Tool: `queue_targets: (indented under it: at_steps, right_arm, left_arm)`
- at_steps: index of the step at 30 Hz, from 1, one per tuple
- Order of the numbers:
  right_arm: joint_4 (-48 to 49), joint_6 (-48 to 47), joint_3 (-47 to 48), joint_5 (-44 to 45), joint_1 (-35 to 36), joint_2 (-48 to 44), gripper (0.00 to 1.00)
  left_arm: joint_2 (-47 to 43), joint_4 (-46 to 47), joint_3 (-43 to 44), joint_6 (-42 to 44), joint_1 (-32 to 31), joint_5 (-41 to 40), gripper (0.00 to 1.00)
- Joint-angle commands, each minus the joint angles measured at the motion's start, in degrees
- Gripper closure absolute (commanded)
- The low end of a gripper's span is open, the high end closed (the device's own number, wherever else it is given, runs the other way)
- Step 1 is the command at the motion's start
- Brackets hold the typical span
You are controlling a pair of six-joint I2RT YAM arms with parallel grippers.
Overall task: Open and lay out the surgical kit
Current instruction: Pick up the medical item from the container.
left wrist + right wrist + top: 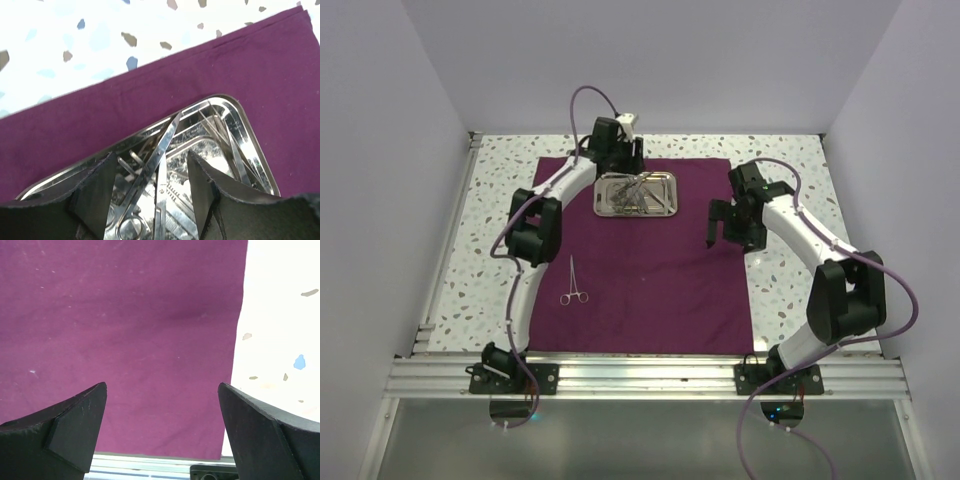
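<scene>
The maroon cloth (650, 280) lies spread flat on the table. The steel tray (608, 209) stands on its far middle with several thin silver instruments (638, 193) in it. One pair of forceps (574, 283) lies on the cloth at the left. My left gripper (623, 160) is open over the tray's far edge; in the left wrist view its fingers (97, 192) straddle a pair of scissors (160, 152) in the tray (250, 132), not closed on them. My right gripper (724, 227) is open and empty above the cloth's right edge (235, 365).
The speckled white tabletop (500, 200) surrounds the cloth. A metal rail (650, 375) runs along the near edge with both arm bases on it. White walls enclose the left, right and far sides.
</scene>
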Motion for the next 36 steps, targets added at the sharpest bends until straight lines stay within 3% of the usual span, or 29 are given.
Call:
queue_targets:
  at_steps: [1,14,21,27,31,36]
  right_arm:
    - [-1.48,-1.0,-0.19,1.09,0.03,-1.14,0.03]
    - [-0.6,-1.09,2.1,1.09,0.03,2.99,0.03]
    - [-0.34,-1.88,1.66,1.44,-0.06,3.44,0.03]
    - [0.01,-2.06,1.75,1.35,-0.15,4.05,0.03]
    - [0.45,-2.06,1.75,1.09,-0.15,4.58,0.03]
    - [0.8,-1.97,1.49,0.65,-0.06,4.84,0.03]
  left_arm:
    - [1.91,2.68,5.01,2.7,-0.51,2.17,0.39]
    - [4.73,-2.68,4.22,7.81,-2.62,-3.89,0.49]
    - [8.68,-7.26,7.74,7.11,-2.89,-11.19,0.57]
    - [9.91,-8.58,8.53,7.02,-2.89,-12.51,0.73]
    - [9.57,-9.28,8.27,6.75,-2.89,-12.77,1.0]
    - [6.93,-8.75,6.34,6.23,-2.89,-12.86,1.0]
